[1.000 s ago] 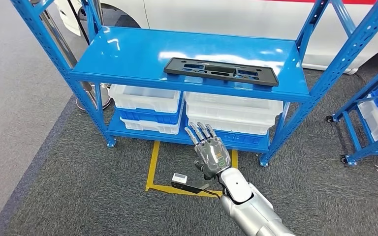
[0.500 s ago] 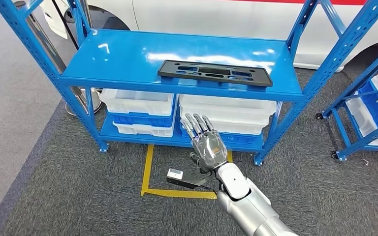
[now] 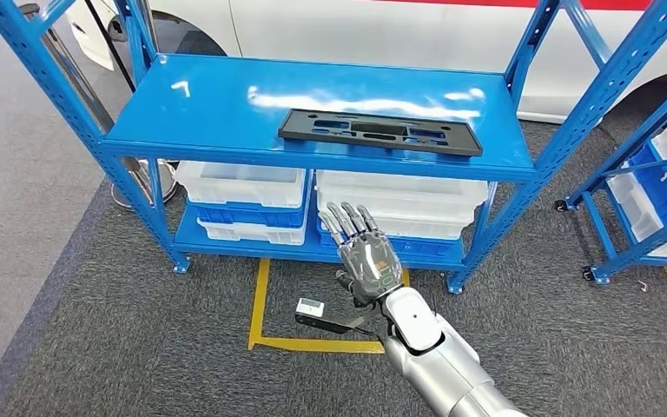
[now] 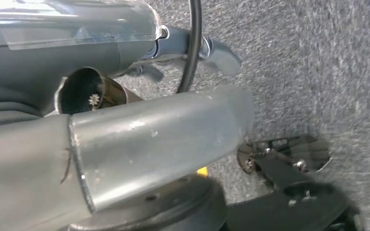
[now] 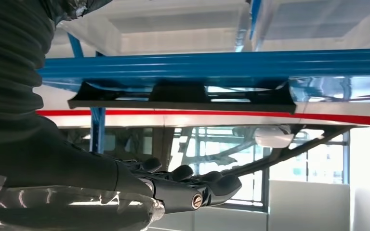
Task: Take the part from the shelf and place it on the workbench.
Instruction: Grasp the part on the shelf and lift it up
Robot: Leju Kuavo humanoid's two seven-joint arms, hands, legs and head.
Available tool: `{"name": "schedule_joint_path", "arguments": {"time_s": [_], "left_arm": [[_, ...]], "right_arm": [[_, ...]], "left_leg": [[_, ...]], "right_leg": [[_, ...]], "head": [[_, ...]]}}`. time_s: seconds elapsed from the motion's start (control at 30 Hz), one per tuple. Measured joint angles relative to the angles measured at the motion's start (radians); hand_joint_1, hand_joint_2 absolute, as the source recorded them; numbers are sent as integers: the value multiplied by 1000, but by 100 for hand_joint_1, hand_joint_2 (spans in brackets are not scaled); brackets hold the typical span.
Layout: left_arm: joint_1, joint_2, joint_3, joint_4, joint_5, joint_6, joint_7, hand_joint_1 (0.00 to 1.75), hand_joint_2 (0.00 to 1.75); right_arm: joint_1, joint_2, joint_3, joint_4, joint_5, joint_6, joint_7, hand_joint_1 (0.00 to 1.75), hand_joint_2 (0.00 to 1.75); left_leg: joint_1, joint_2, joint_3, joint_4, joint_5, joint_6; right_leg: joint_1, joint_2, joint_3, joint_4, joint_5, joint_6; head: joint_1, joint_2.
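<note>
— What does each camera give you?

— From the head view I see the flat black part [image 3: 379, 132] lying on the blue shelf's [image 3: 226, 100] top deck, near its front edge. My right wrist view catches that part [image 5: 180, 96] edge-on.

— And the hand?

— My right hand [image 3: 365, 254] is raised before the lower white bins [image 3: 241, 184], fingers straight and apart, holding nothing, well short of the part. The left hand's state I cannot tell. Grey carpet [image 3: 139, 347] with yellow tape [image 3: 260, 300] lies below; a white car [image 3: 382, 30] stands behind.

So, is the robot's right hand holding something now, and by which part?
Nothing is held. The right hand is empty, fingers apart, in front of the blue shelf. The black part lies untouched on it.
</note>
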Motion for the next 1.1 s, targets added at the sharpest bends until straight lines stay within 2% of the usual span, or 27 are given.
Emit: {"name": "schedule_joint_path", "arguments": {"time_s": [0.07,0.1,0.17,0.2,0.23,0.27,0.33,0.37,0.43,0.5,0.57,0.6,0.67,0.7,0.73,0.77,0.8,0.83,0.87,0.9,0.93,0.97,1.03,1.1], "left_arm": [[0,0,0,0,0,-1,0,0,0],[0,0,0,0,0,-1,1,0,0],[0,1,0,0,0,-1,1,0,0],[2,1,0,0,0,-1,1,0,0],[4,1,0,0,0,-1,1,0,0],[6,2,0,0,0,-1,1,0,0],[8,2,0,0,0,-1,1,0,0],[8,3,0,0,-1,-1,1,0,0],[7,2,0,0,-3,-2,0,0,0],[6,3,0,0,-5,-2,0,0,0],[7,3,0,0,-7,-2,0,0,0],[7,3,1,0,-8,-2,0,0,0],[6,3,1,0,-11,-2,0,0,0],[6,3,1,0,-12,-2,0,0,0],[7,3,1,0,-13,-2,0,0,0],[7,3,1,0,-13,-2,0,0,0],[7,3,1,0,-13,-2,0,0,0],[8,2,1,0,-13,-2,0,0,0],[7,0,1,0,-13,-2,0,0,0],[6,-2,1,0,-13,-2,0,0,0],[5,-4,1,0,-13,-2,0,0,0],[4,-5,1,0,-13,-2,0,0,0],[3,-6,1,0,-14,-2,0,0,0],[3,-6,1,0,-14,-2,0,0,0]], "right_arm": [[-3,-1,0,-1,-1,8,12,0,175],[-5,0,0,-1,1,12,23,0,175],[-8,-1,0,1,9,21,51,0,175],[-8,-2,-1,3,15,24,65,0,175],[-7,-4,-1,5,19,26,75,0,175],[-7,-5,-2,6,22,27,83,0,175],[-8,-7,-5,7,25,27,92,0,175],[-8,-8,-8,7,26,27,96,0,175],[-8,-10,-14,7,29,26,103,0,175],[-7,-12,-24,6,35,27,109,0,175],[-7,-14,-38,4,40,28,120,0,175],[-7,-14,-45,3,41,29,127,0,175],[-6,-15,-62,2,44,33,139,0,175],[-3,-16,-70,2,45,36,144,0,175],[-1,-17,-76,2,46,37,146,0,175],[1,-18,-81,1,47,38,147,0,175],[1,-19,-85,1,48,38,148,0,175],[1,-19,-89,0,49,38,148,0,175],[0,-19,-93,-1,49,38,148,0,175],[0,-19,-97,-2,50,38,148,0,175],[-1,-20,-100,-4,50,38,148,0,175],[-1,-21,-102,-4,50,38,148,0,175],[-1,-22,-104,-9,51,38,149,0,175],[-2,-22,-106,-12,51,38,149,0,175]], "left_leg": [[-2,-1,-7,28,-21,-9],[0,-3,-28,72,-44,-14],[6,-4,-95,197,-97,-24],[10,-4,-126,246,-108,-28],[13,-4,-141,262,-100,-33],[17,-3,-136,239,-72,-37],[23,-4,-85,119,0,-44],[23,-6,-60,64,21,-43],[21,-9,-42,23,24,-32],[19,-10,-42,21,24,-15],[19,-9,-39,17,24,-1],[19,-9,-37,15,23,5],[16,-9,-35,15,20,12],[14,-9,-34,15,18,15],[11,-9,-32,16,16,16],[7,-10,-28,16,14,18],[3,-10,-22,15,10,19],[1,-10,-17,15,7,19],[-2,-10,-13,14,4,18],[-1,-10,-11,13,2,15],[1,-9,-10,10,1,11],[3,-8,-8,6,0,5],[2,-6,2,0,-4,-5],[-1,-7,-9,41,-30,-13]], "right_leg": [[-11,1,17,-20,5,-1],[-17,1,25,-27,7,-1],[-19,1,29,-28,4,-3],[-20,1,29,-26,2,-2],[-21,3,30,-24,-1,0],[-24,5,31,-20,-6,3],[-29,9,34,-7,-18,14],[-28,11,32,3,-25,22],[-24,12,27,13,-33,34],[-25,13,26,14,-35,44],[-29,10,15,41,-54,52],[-29,8,-5,81,-75,56],[-28,6,-73,210,-130,59],[-28,6,-107,267,-145,59],[-27,6,-129,296,-143,56],[-25,6,-129,284,-120,50],[-21,6,-111,233,-81,41],[-16,6,-81,161,-42,28],[-9,5,-50,96,-14,13],[-3,3,-29,48,1,1],[3,2,-18,23,2,-9],[6,2,-14,15,-1,-13],[3,2,4,-9,3,-13],[-9,1,32,-38,9,-10]], "head": [[-1,0],[-2,0],[-3,0],[-3,0],[-3,0],[-3,0],[-3,0],[-4,0],[-4,0],[-3,0],[-3,0],[-3,0],[-3,0],[-3,0],[-3,0],[-3,0],[-3,0],[-3,0],[-5,0],[-6,0],[-8,0],[-9,0],[-8,0],[-10,0]]}}
